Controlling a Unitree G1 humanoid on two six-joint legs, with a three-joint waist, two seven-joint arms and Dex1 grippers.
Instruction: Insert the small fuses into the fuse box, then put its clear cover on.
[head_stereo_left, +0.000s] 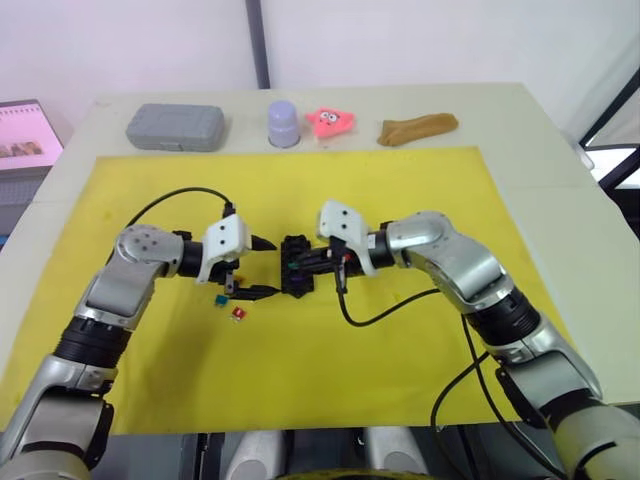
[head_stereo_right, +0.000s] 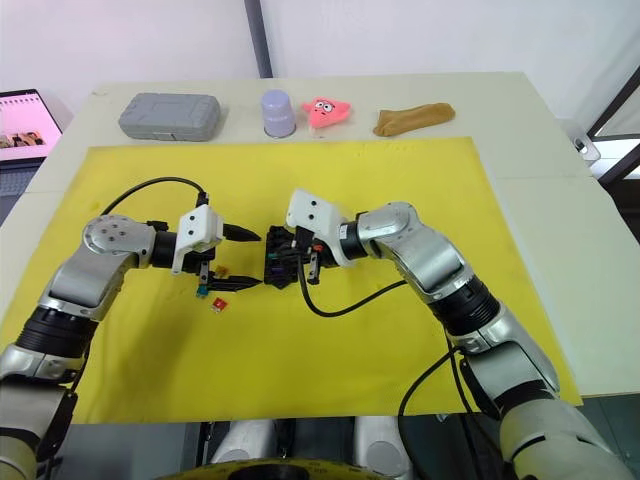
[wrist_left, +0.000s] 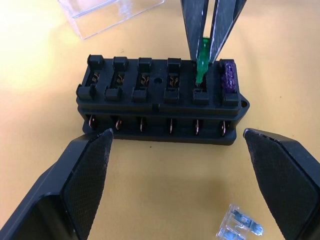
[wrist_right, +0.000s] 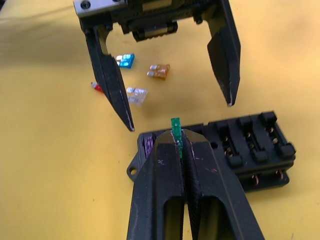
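Fuse box (wrist_left: 160, 102), the small black slotted plastic block on the yellow mat, takes the tiny green blade fuse (wrist_left: 202, 62) pinched in my right hand (wrist_right: 181, 145), left hand (wrist_left: 180, 165) spread nearby; any tilt could jam its blades.

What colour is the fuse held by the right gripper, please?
Green fuse, clearest in the left wrist view.
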